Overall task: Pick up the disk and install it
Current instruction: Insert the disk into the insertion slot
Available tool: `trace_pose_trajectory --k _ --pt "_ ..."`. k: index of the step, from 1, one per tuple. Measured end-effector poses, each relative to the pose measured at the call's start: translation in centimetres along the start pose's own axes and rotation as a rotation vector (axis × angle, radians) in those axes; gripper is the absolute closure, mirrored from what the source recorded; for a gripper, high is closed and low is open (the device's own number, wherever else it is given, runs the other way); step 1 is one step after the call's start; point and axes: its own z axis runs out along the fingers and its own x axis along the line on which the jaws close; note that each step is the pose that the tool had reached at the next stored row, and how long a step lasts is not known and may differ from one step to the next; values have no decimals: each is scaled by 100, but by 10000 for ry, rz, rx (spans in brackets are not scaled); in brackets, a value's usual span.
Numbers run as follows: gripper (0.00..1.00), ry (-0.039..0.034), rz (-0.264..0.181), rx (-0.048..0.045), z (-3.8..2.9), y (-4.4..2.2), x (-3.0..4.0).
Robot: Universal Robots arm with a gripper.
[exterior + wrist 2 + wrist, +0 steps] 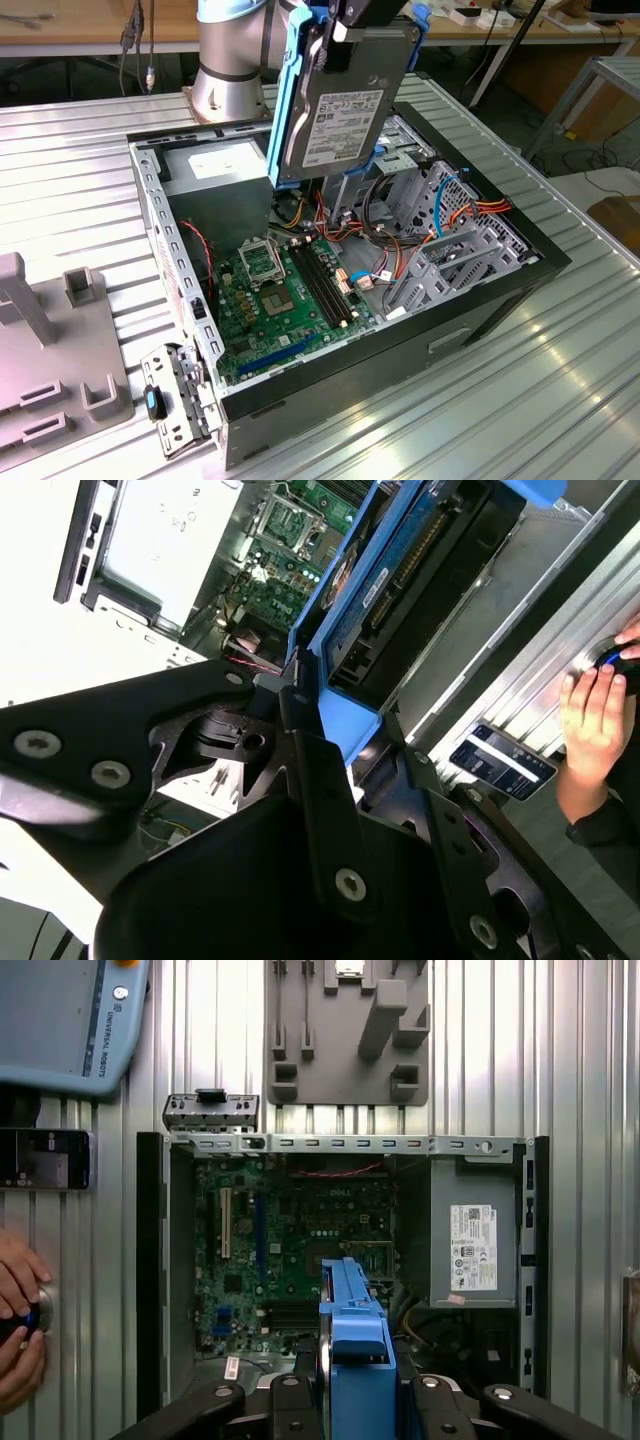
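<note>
The disk (340, 110), a dark-grey drive with a white label in a bright blue carrier, hangs on edge above the open computer case (400, 340). It is over the back part of the case, above the motherboard (290, 290) and beside the drive cage (450, 240). My gripper (350, 35) grips it from above and is shut on its upper end. In the second wrist view the disk (400, 580) runs away from the gripper (315, 715), whose fingers clamp the blue frame. In the first wrist view the blue carrier (355, 1340) sticks out from the gripper (355, 1405) over the motherboard (290, 1230).
The arm's base (230, 60) stands behind the case. A grey fixture block (50, 370) lies at the exterior view's left, and a detached metal bracket (175, 395) leans at the case's front corner. A person's hand (15, 1300) rests on a knob near a teach pendant (70, 1020).
</note>
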Motion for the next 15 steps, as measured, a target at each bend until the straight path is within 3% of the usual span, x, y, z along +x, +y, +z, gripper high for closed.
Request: trace_pose_trajectory --k 3,11,15 --pt "63 2 0 -1 8 -42 5" --pt "63 0 -1 0 29 -270 6" --pt "63 0 1 0 41 -298 59"
